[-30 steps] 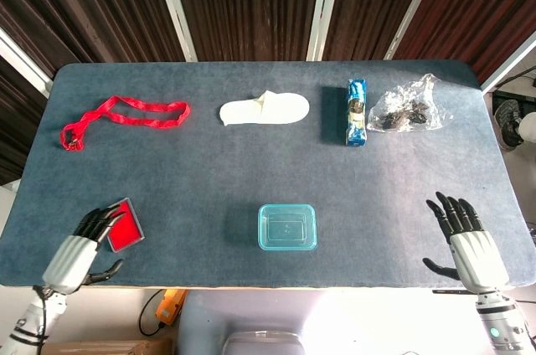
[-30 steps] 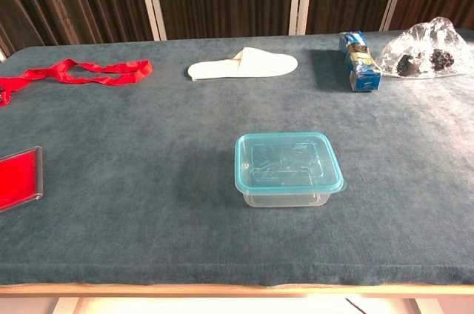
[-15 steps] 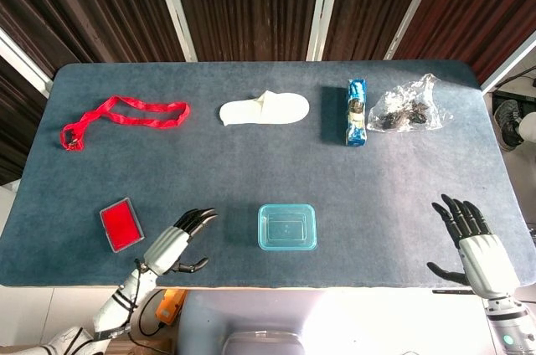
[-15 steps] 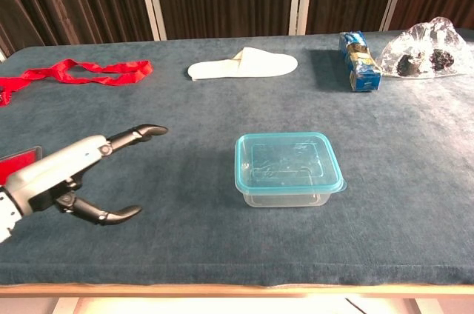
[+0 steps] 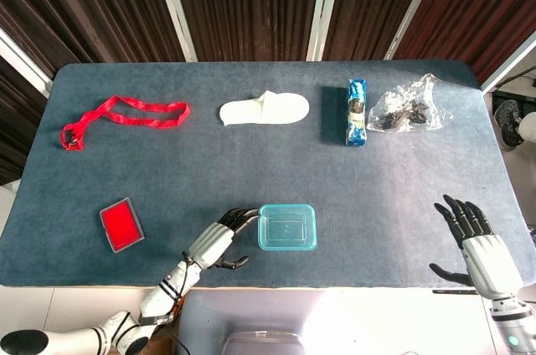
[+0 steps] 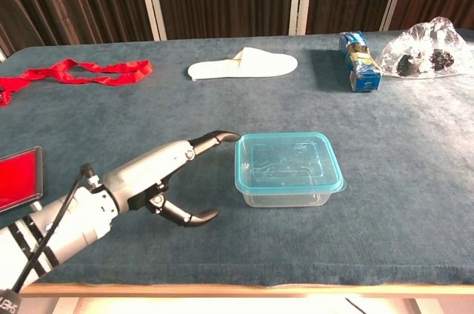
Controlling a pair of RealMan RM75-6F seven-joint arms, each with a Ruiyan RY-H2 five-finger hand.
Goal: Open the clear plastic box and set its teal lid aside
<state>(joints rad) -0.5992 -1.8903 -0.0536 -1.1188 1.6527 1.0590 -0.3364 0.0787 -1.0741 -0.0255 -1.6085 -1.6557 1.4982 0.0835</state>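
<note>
Large dark blue-grey felt-covered table (image 5: 251,162), rounded corners. On it, biggest to smallest:

- Red fabric ribbon loop (image 5: 126,116), far left.
- Crumpled clear plastic bag with dark contents (image 5: 406,108), far right.
- White flat slipper (image 5: 265,109), far centre.
- Clear plastic rectangular box (image 6: 287,194) near the front edge, centre. Teal snap-on lid (image 6: 287,160) seated on it all round, small tab visible at right corner in chest view.
- Blue snack packet (image 5: 357,111) just left of the bag. Print on it, too small to read.
- Red flat card in clear sleeve (image 5: 121,224), front left. No legible writing.

Hands:
- Left hand (image 6: 167,173): released, fingers spread, nothing held. Fingertips (image 6: 222,136) at the lid's left edge, touching or just short, can't tell which. Thumb hooked low, beside the box's left side, apart from it.
- Right hand (image 5: 477,242): spread and empty, front right corner of table, well apart from the box. Head view only.

Progress: nothing done. Box closed, lid not lifted. Remaining, by judgement: grip on lid or box, pop the lid off (probably needs the other hand to steady the base), set lid down on bare felt beside.

No brands or labels readable anywhere.
</note>
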